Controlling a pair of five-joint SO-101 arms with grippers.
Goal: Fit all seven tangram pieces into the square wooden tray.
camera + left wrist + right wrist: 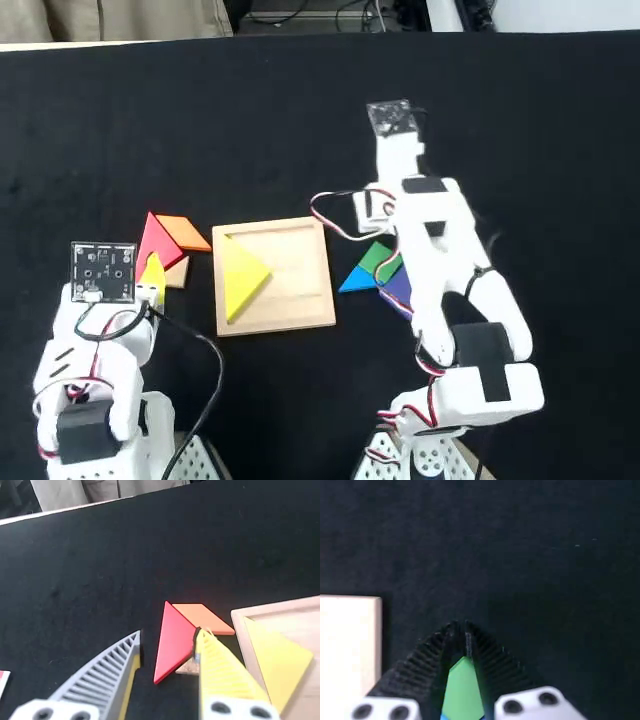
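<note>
High view: square wooden tray (pixel 275 275) sits mid-table w/ the big yellow triangle (pixel 243 272) lying in its left half. Just left of the tray are the red triangle (pixel 157 240), the orange parallelogram (pixel 184 232) touching its upper edge, and a small tan piece (pixel 177 271) below. The left arm (pixel 95 340) stands at the near left corner, its yellow finger (pixel 152 280) right at the red/tan pieces. On the tray's right, green piece (pixel 378 258), blue triangle (pixel 358 280) and purple piece (pixel 398 290) lie bunched together, partly under the right arm (pixel 440 260). Left wrist view: left gripper (pixel 169 634) is part open, holding nothing. The grey finger (pixel 107 675) is apart from the red triangle (pixel 172 645), and the yellow finger's tip is at the red's edge, over the tan piece (pixel 189 667); can't tell if it touches. The orange (pixel 202 617) lies beyond, the tray rim (pixel 240 625) just beside, w/ the yellow triangle (pixel 277 660) inside. Right wrist view: right gripper (pixel 460 626) has its black fingers (pixel 420 665) closed to a thin slit at the tips. The green (pixel 462 685) shows in the wedge gap behind the tips; can't tell if it's pinched. A tray corner (pixel 347 645) is off to one side, black cloth (pixel 545 555) ahead.
</note>
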